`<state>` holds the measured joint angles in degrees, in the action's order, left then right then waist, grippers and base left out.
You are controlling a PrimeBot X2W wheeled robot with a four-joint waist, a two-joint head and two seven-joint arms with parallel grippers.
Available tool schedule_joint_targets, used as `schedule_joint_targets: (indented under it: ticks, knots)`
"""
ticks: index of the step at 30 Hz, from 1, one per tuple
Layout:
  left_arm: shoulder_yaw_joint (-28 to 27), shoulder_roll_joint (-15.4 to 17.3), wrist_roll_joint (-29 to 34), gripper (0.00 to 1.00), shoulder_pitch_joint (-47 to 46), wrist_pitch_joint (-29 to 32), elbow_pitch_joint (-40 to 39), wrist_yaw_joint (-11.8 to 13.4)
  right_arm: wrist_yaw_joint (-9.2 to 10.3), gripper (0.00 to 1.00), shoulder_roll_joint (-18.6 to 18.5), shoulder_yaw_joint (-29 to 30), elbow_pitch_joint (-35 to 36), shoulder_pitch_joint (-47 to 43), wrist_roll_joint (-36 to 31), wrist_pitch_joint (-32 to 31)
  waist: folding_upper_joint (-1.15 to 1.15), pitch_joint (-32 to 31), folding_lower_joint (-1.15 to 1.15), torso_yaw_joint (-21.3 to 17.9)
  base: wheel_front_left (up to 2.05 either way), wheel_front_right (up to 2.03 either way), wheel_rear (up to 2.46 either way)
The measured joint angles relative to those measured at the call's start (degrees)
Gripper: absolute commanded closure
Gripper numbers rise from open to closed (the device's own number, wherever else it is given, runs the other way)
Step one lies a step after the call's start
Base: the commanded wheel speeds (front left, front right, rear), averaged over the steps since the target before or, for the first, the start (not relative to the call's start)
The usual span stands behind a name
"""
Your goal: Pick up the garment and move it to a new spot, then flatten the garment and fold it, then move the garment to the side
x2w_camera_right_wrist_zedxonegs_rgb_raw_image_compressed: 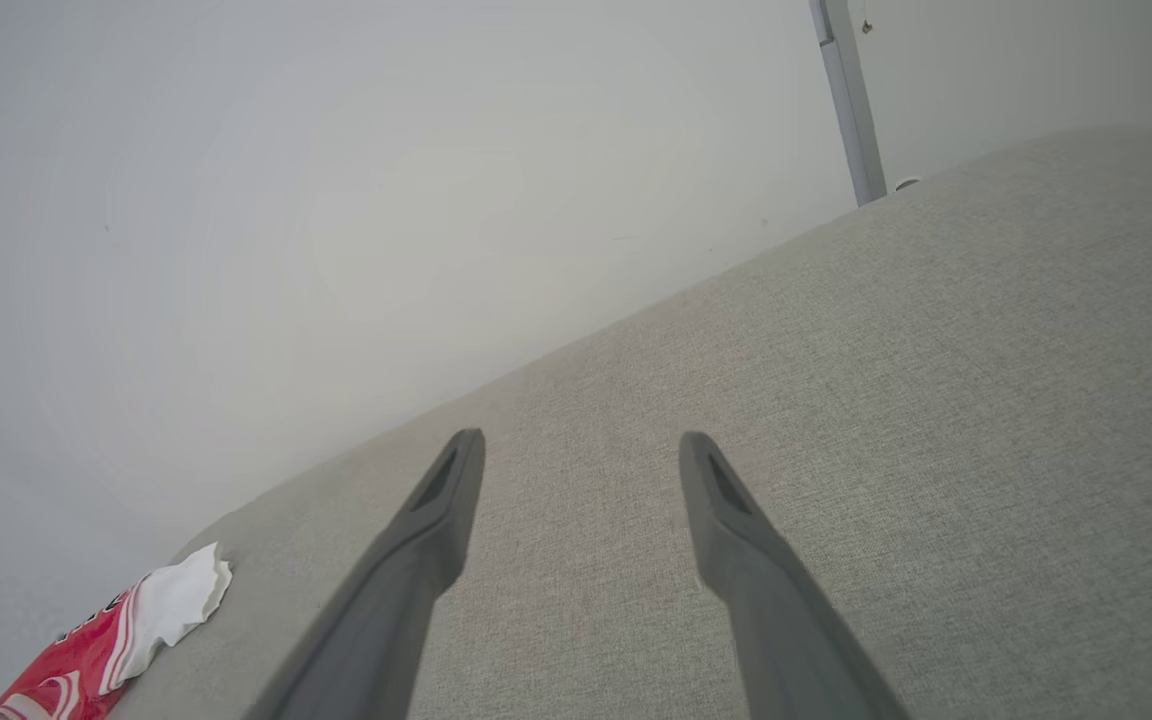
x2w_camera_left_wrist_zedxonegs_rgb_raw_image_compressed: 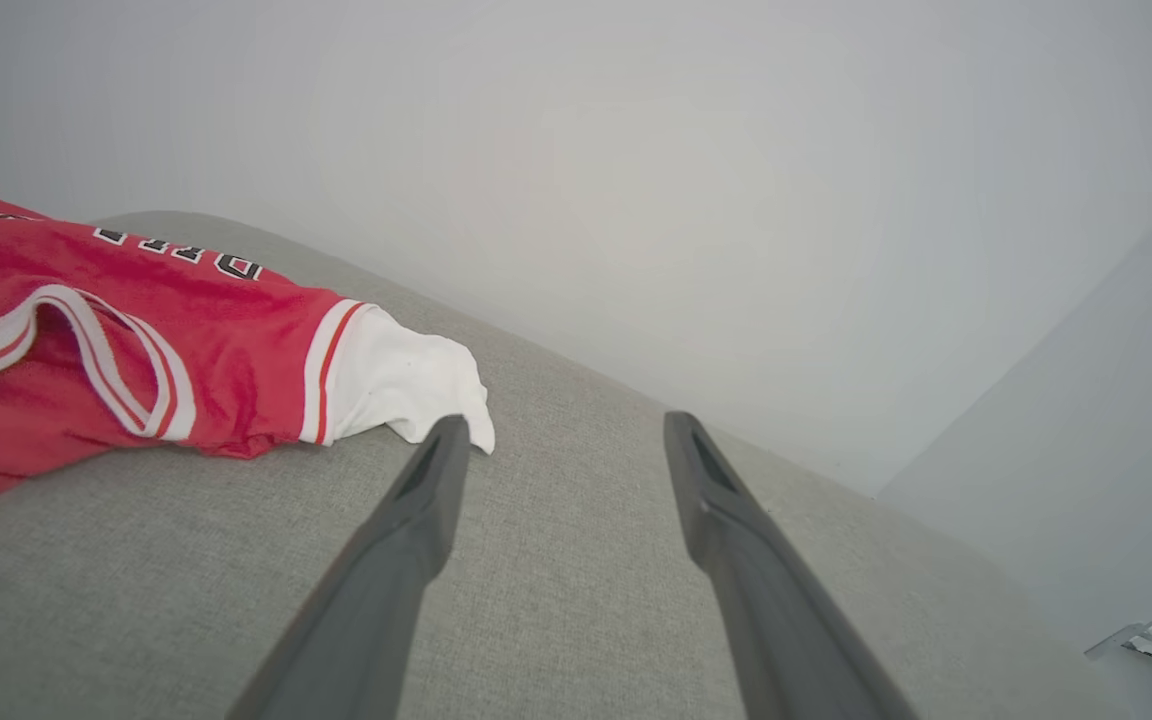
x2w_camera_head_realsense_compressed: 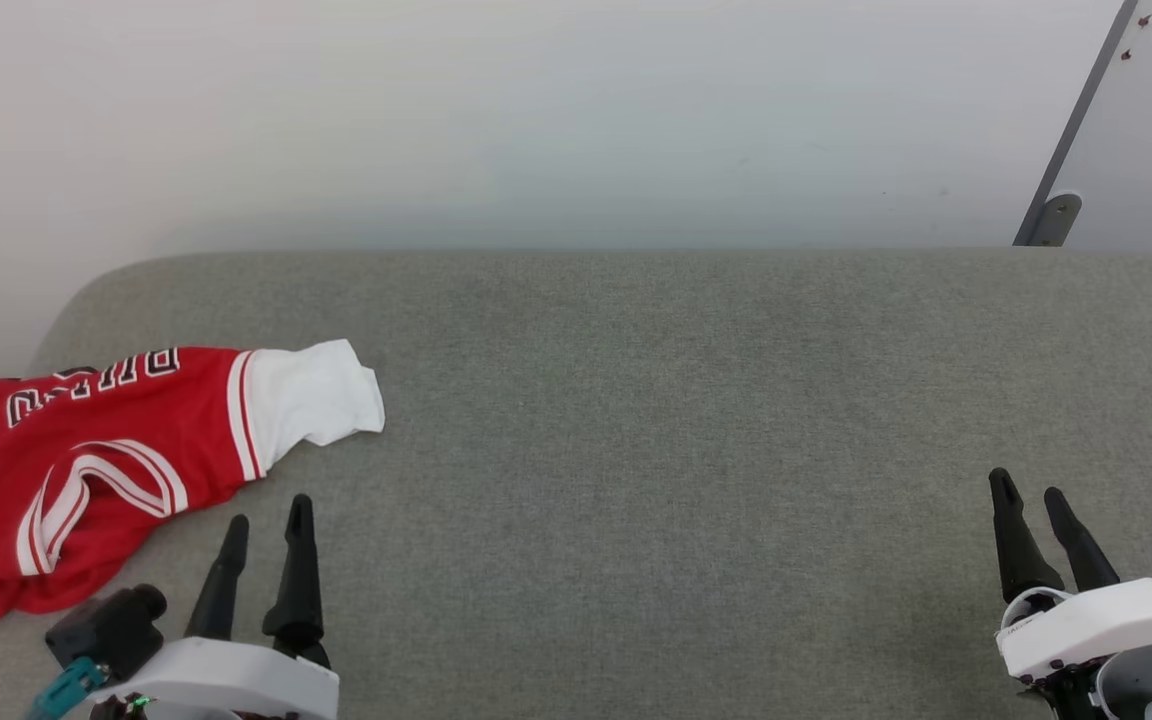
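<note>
The garment (x2w_camera_head_realsense_compressed: pixel 106 450), a red jersey with a white sleeve, striped trim and black lettering, lies crumpled at the left end of the grey cushioned surface (x2w_camera_head_realsense_compressed: pixel 636 420). Its white sleeve points toward the middle. My left gripper (x2w_camera_head_realsense_compressed: pixel 268 515) stands open just in front of the garment's near edge, apart from it, with nothing between its fingers. In the left wrist view the garment (x2w_camera_left_wrist_zedxonegs_rgb_raw_image_compressed: pixel 136 350) spreads at the left, the sleeve end beside my left finger tip, and the left gripper (x2w_camera_left_wrist_zedxonegs_rgb_raw_image_compressed: pixel 561 430) is open. My right gripper (x2w_camera_head_realsense_compressed: pixel 1028 490) is open far to the right; the garment (x2w_camera_right_wrist_zedxonegs_rgb_raw_image_compressed: pixel 106 640) shows small in its wrist view.
A pale wall (x2w_camera_head_realsense_compressed: pixel 536 120) runs along the back of the surface. A grey metal post with a bracket (x2w_camera_head_realsense_compressed: pixel 1056 210) stands at the back right corner. The surface's left corner is rounded, and the garment hangs over the left edge.
</note>
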<state>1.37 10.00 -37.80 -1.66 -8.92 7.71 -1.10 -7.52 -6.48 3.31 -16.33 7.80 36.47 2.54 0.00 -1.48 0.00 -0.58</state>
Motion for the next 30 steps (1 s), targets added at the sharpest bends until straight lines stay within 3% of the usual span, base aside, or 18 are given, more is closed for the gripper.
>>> schedule_joint_targets:
  ticks: [30]
  knots:
    - [-1.08, -0.55, 17.58, 0.0, 0.68, -3.82, -1.36, -3.01, 0.0, 0.0, -0.32, 0.75, 1.71, 0.3, -14.71, 1.85, 0.0, -0.7, 0.0, -0.34, 0.0, 0.0, 0.0]
